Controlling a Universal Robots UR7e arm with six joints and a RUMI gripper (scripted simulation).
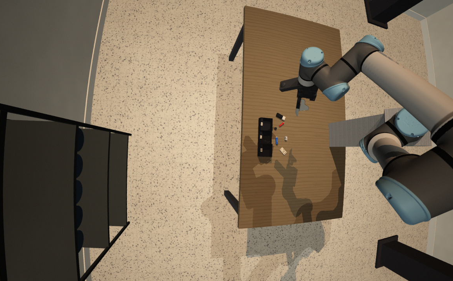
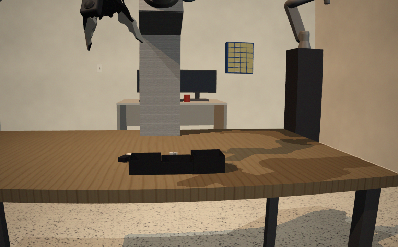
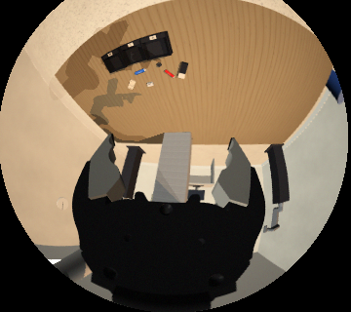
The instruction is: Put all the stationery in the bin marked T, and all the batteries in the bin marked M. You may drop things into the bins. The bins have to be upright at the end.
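gripper: my gripper (image 1: 300, 111) (image 2: 115, 45) (image 3: 171, 136) stands wide open with nothing in it, high over the table; it shows at upper left in the exterior view.
bins: the black bins (image 1: 259, 130) (image 2: 175, 167) (image 3: 171, 46) stand upright in a joined row, right of centre from the top. i can't read their labels, so a guess at t or m could missort everything.
blue cylinder: just beside the row's middle in the top view; the blue cylinder (image 1: 276, 140) (image 3: 139, 72) runs nearly up and down there, nearly level from the wrist. closing across its ends could make it roll; i can't tell which end is which.
red stick: the red stick (image 1: 281, 124) (image 3: 170, 73) slants lower left to upper right from the top. a low, wide finger could clip its neighbours.
black-and-white block: the black-and-white block (image 1: 280, 116) (image 2: 123, 157) (image 3: 182, 69) lies by the row's upper end from the top, its long axis slanting, pale end pointing lower right.
small dark piece: the small dark piece (image 1: 275, 128) (image 3: 159, 64) sits so near the bins that a finger reaching in might shove or tip them.
pale slab: the pale slab (image 1: 283, 150) (image 3: 132, 84) slants upper left to lower right from the top; lying flat, it might slip a shallow grasp.
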